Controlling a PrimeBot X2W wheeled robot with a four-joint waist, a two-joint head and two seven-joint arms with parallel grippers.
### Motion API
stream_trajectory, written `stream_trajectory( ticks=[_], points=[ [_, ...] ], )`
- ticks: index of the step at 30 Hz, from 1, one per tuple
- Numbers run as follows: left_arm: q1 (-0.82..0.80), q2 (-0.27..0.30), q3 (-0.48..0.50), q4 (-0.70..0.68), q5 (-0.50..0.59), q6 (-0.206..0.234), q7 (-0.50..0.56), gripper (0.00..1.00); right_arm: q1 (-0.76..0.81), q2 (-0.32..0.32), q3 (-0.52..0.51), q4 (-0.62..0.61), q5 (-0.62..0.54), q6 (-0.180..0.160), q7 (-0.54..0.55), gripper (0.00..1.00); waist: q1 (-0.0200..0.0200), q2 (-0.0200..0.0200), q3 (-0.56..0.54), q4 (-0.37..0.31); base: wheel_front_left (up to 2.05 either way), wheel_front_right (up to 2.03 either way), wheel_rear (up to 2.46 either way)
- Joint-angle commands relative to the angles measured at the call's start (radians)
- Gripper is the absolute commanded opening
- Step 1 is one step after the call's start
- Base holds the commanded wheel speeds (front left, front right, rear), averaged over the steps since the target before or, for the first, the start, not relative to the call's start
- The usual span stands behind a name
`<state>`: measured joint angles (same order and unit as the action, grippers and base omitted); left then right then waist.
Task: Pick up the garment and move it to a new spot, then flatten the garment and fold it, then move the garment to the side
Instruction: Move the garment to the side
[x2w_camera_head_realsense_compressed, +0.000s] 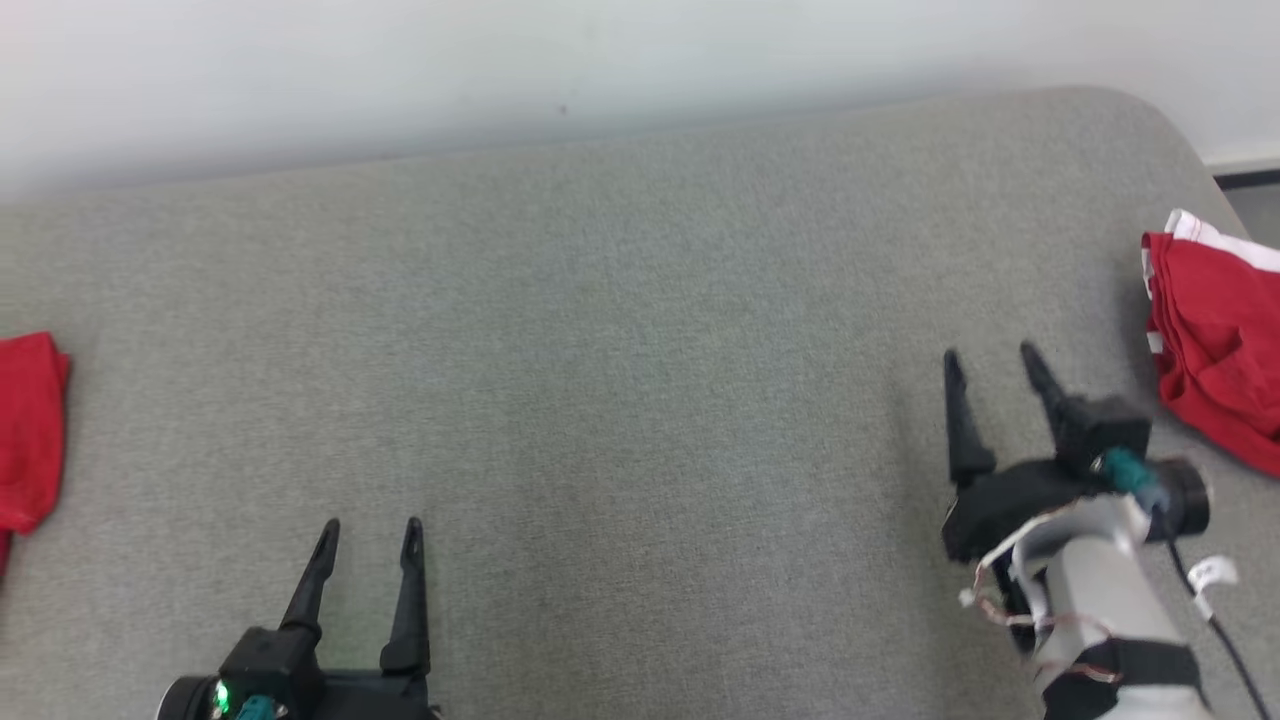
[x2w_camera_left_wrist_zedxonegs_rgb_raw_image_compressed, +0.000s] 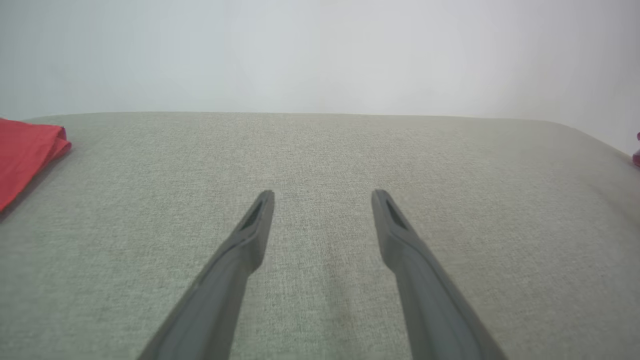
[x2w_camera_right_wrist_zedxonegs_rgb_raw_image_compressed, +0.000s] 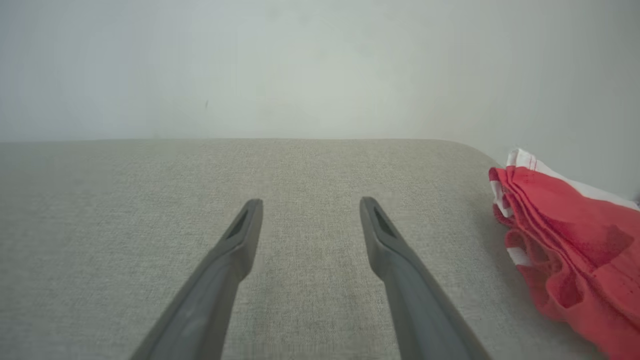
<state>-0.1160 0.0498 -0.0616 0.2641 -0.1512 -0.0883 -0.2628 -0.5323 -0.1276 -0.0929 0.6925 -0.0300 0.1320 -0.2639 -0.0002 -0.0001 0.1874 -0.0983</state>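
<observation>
Desk (x2w_camera_head_realsense_compressed: 640, 350): grey woven covering, with a rounded far corner on the robot's right. It takes up most of the head view.
Wall (x2w_camera_head_realsense_compressed: 500, 60): pale and plain, running along the desk's far edge.
Red-and-white garment (x2w_camera_head_realsense_compressed: 1215, 340): lies bunched and creased on the desk at its right side, near the rounded corner. White bands show along its upper edge. In the right wrist view the garment (x2w_camera_right_wrist_zedxonegs_rgb_raw_image_compressed: 565, 235) sits to the right of the fingers, apart from them.
Red cloth (x2w_camera_head_realsense_compressed: 30, 430): lies flat at the desk's left edge, partly out of frame. In the left wrist view it (x2w_camera_left_wrist_zedxonegs_rgb_raw_image_compressed: 25, 150) has a neat, layered corner. It is well apart from the red-and-white garment.
Right forearm (x2w_camera_head_realsense_compressed: 1100, 590): pale casing with loose wiring and a black cable.
Right gripper (x2w_camera_head_realsense_compressed: 989, 352): jaws released and spread wide, holding nothing. It is over bare desk, near the garment's left side without touching it.
Left gripper (x2w_camera_head_realsense_compressed: 373, 522): jaws released and spread wide, holding nothing. It is low at the near left, over bare desk.
</observation>
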Motion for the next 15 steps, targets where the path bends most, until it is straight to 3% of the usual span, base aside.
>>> stream_trajectory(
  ticks=[1, 15],
  points=[
    [0.018, 0.002, 0.007, 0.004, 0.000, -0.001, -0.003, 1.00, 0.022, 0.011, 0.006, -0.005, 0.006, -0.003, 0.000, 1.00, 0.0002, 0.0001, -0.038, 0.031, 0.00, 0.00, 0.00],
    [0.123, 0.001, 0.062, 0.049, -0.012, 0.013, -0.003, 1.00, 0.257, 0.071, 0.032, -0.071, 0.020, -0.003, 0.000, 1.00, 0.0002, 0.0001, -0.172, 0.069, 0.00, 0.00, 0.00]
  ],
)
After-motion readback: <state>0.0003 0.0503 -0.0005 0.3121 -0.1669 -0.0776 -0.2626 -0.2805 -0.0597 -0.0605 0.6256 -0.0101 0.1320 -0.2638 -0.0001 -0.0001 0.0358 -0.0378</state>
